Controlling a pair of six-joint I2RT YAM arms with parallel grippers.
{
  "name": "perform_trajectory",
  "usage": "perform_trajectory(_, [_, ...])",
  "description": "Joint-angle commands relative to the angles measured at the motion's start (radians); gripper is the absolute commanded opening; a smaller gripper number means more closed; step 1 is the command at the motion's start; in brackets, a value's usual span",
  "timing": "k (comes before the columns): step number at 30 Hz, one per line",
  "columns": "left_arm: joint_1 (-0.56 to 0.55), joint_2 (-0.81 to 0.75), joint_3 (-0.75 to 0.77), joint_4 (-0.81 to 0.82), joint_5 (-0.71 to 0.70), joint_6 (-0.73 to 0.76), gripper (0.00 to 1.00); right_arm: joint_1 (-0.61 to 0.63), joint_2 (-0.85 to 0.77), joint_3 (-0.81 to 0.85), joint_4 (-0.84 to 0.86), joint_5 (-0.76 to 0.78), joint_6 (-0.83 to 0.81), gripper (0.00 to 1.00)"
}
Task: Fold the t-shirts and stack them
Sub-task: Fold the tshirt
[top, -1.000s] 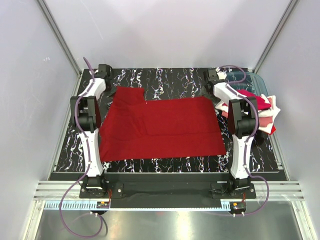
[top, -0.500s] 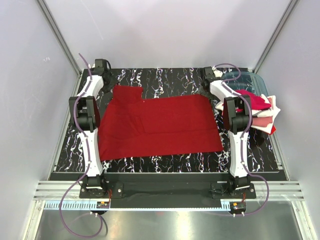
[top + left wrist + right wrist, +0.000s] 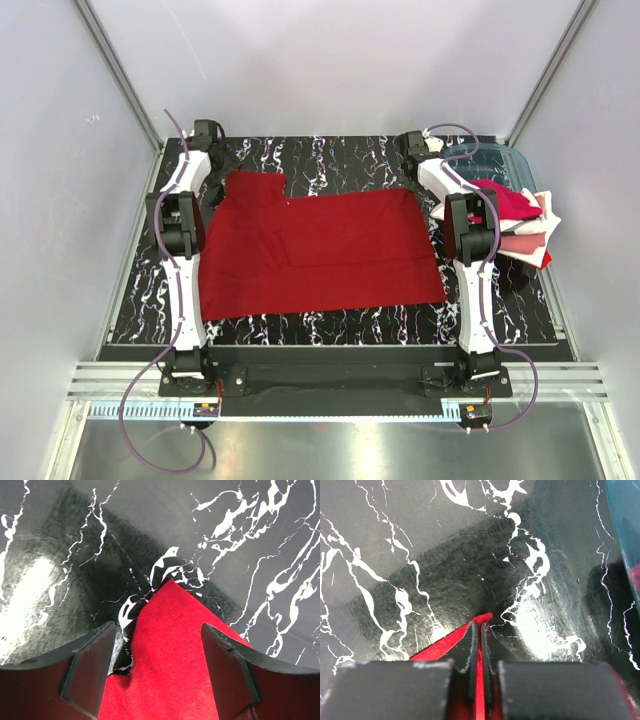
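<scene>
Deep red cloth over the middle of the black marbled desk (image 3: 330,155): one large t-shirt (image 3: 320,255), its near side already folded over, a sleeve at the far left. At that far left corner, the left gripper (image 3: 160,665) low over the sleeve tip, fingers (image 3: 92,665) wide apart, red corner lying between them but not pinched. At the far right corner, the right gripper (image 3: 480,650) pressed together on a thin edge of the same shirt, red showing in the narrow slit. Further right, a pile of other t-shirts (image 3: 520,215) in red, pink and white, against a teal bin (image 3: 500,158); inside it or only leaning on it, hard to tell.

Probably the beginning of the next fold. To do it well: go down a little more on the left and close only when the corner sits deep between the pads, not just its tip. Then lift both corners to equal height, bring them together toward the near edge, keep the cloth stretched between, and lay edge on edge. Possible trouble: slipping of the shallow right pinch, so no fast pulling.
</scene>
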Motion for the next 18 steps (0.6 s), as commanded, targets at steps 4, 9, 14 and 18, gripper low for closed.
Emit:
perform_trajectory(4, [0.002, 0.075, 0.124, -0.034, 0.045, 0.026, 0.69, 0.006, 0.028, 0.028, -0.032, -0.009, -0.002, 0.0])
perform_trajectory(9, [-0.013, 0.08, 0.137, -0.054, 0.045, 0.043, 0.62, 0.007, 0.025, 0.019, -0.029, -0.012, 0.004, 0.0])
perform_trajectory(14, [-0.016, 0.091, 0.145, -0.031, 0.085, 0.049, 0.28, 0.009, 0.013, 0.002, -0.017, -0.022, 0.006, 0.0])
perform_trajectory(18, [-0.016, 0.071, 0.116, 0.031, 0.14, 0.046, 0.0, 0.009, 0.011, 0.02, -0.023, -0.026, 0.004, 0.0])
